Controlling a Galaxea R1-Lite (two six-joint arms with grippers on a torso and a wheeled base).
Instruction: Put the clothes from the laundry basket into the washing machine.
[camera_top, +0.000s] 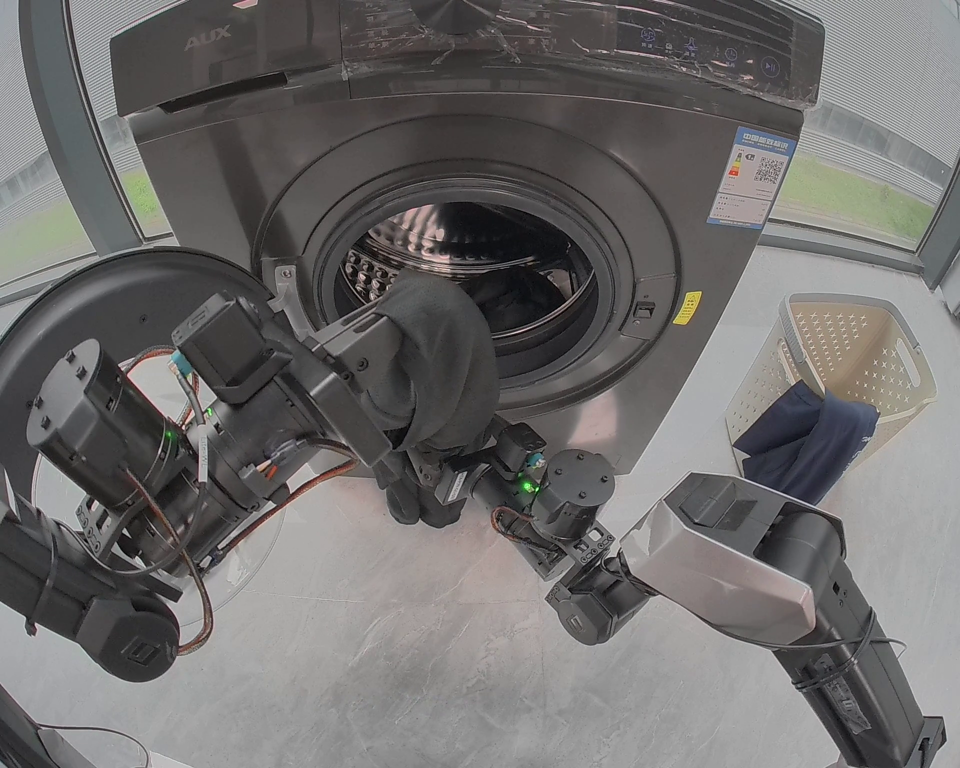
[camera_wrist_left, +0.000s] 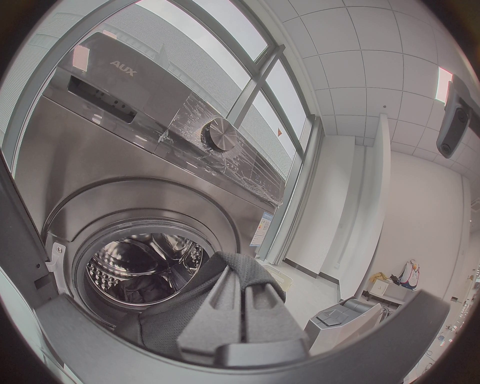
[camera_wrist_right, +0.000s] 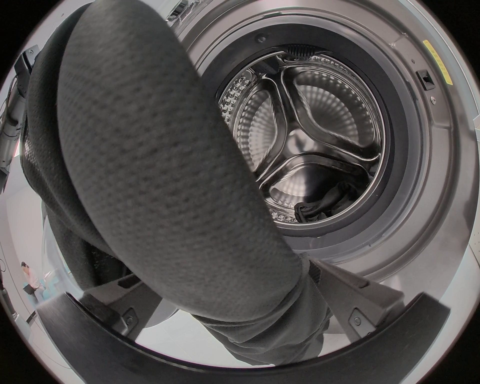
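My left gripper (camera_top: 400, 370) is shut on a dark grey garment (camera_top: 445, 360) and holds it up right in front of the washing machine's open drum (camera_top: 480, 270). In the left wrist view the two fingers (camera_wrist_left: 220, 310) press together with the cloth (camera_wrist_left: 245, 267) over their tips. The garment hangs down onto my right gripper (camera_top: 425, 480), which sits low under the drum's mouth. Its fingers (camera_wrist_right: 360, 300) stand wide apart, open, with the garment's lower end (camera_wrist_right: 165, 190) draped between them. A dark piece of clothing (camera_wrist_right: 325, 202) lies inside the drum.
The round washer door (camera_top: 100, 300) stands open at the left, behind my left arm. A beige laundry basket (camera_top: 850, 350) stands on the floor at the right of the machine, with a navy garment (camera_top: 800, 440) spilling over its front. Bare grey floor lies in front.
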